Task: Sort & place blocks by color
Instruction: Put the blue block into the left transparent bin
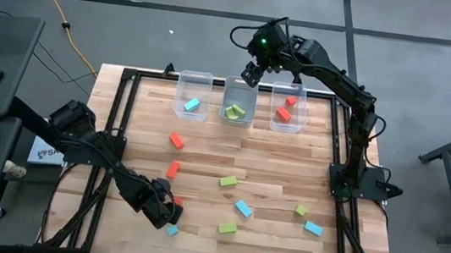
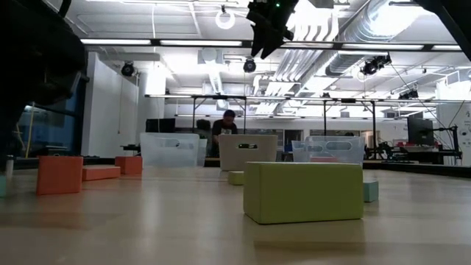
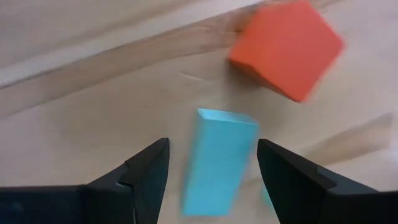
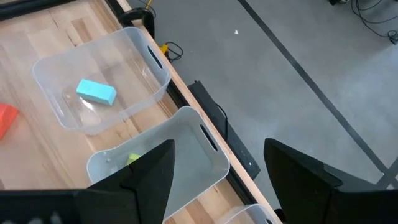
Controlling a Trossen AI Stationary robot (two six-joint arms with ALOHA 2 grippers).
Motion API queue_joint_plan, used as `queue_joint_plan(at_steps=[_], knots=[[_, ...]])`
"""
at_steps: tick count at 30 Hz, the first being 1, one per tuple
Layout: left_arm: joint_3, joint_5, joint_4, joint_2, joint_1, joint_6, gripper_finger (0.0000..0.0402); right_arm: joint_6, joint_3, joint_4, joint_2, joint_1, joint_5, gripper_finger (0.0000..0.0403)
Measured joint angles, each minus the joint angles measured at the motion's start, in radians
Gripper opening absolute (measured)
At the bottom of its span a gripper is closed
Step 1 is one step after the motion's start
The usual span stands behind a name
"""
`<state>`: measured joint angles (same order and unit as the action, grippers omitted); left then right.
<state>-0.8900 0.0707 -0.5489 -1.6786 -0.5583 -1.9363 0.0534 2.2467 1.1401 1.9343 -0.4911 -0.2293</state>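
Left gripper (image 3: 211, 165): I see it low at the table's near-left part, fingers spread and released, a light blue block (image 3: 219, 163) lying between them on the wood, touched by neither.
Red-orange cube (image 3: 286, 48): just beyond that blue block, apart from it.
Loose blocks: I count three red-orange ones (image 1: 176, 140) left of centre, greens (image 1: 229, 180) and blues (image 1: 243, 208) scattered over the middle and near-right of the table (image 1: 291, 151).
Left bin (image 1: 193, 96): one light blue block (image 4: 96, 91) inside.
Middle bin (image 1: 238, 102): lime green blocks (image 1: 236, 111) inside.
Right bin (image 1: 287, 108): red-orange blocks (image 1: 284, 113) inside.
Right gripper (image 1: 251, 72): I have it raised over the far edge, above the middle bin's back rim, fingers apart and carrying nothing.
Background: a person (image 2: 227, 124) sits behind the bins in the low view.
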Motion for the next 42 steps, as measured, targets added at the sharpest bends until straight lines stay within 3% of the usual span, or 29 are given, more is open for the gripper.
queue_joint_plan(at_steps=[13,30,42], knots=[[-0.025,-0.033,-0.054,-0.034,-0.005,0.01,0.0219,0.008,0.0,-0.017,0.0,0.0,0.001,0.0238],[-0.029,-0.044,-0.105,-0.033,-0.005,0.083,0.0066,0.018,0.0,-0.031,0.0,0.0,0.001,0.0238],[-0.134,0.02,-0.215,0.016,0.008,0.125,0.0065,0.029,0.0,-0.04,0.0,0.0,0.001,0.0238]])
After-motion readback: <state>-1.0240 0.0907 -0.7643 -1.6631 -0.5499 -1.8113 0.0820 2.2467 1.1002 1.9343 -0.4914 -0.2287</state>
